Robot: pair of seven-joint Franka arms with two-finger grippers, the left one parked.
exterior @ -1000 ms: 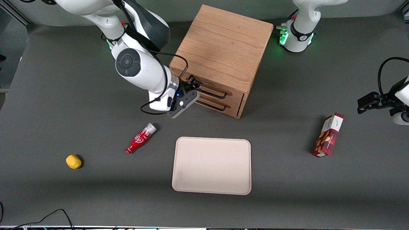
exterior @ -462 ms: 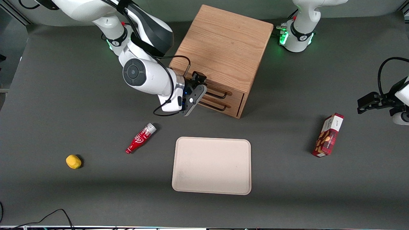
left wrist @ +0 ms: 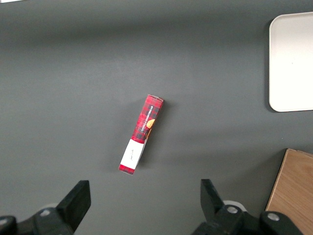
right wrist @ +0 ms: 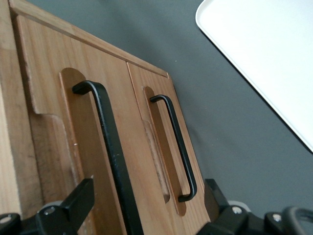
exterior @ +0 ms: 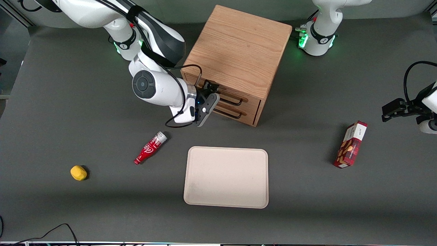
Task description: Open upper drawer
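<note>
1. Setting: a dark grey worktop (exterior: 68, 102) carries an oak cabinet (exterior: 239, 48), which stands farther from the front camera than every loose item.
2. Pincer position: the pincer (exterior: 211, 89) is at the cabinet's drawer face, level with the higher of the two drawers.
3. Pincer state: in the right wrist view the two fingers (right wrist: 73, 205) stand apart, one on each side of the upper drawer's handle (right wrist: 110, 147). The bar runs through the gap between them. No contact with the bar is visible.
4. Task object: the upper drawer (exterior: 227, 93) lies directly in front of the pincer. Its face appears flush with the cabinet front, so it is judged fully closed.
5. Neighbouring part: the lower drawer (exterior: 235, 110), with its own black handle (right wrist: 176, 147), lies just beside the pincer's line of approach, below the upper one. It also appears closed.
6. Progress, done: the approach and the alignment on the correct handle appear complete.
7. Progress, left: closing on the bar and pulling the drawer out along its slide are not yet done. The task is judged to be at an early stage.
8. Other items: the beige tray (exterior: 226, 177) and the red bottle (exterior: 150, 148) lie nearer to the front camera than the pincer. The yellow object (exterior: 78, 173) lies well apart, toward the working arm's end. The red carton (exterior: 351, 145) lies toward the parked arm's end.
</note>
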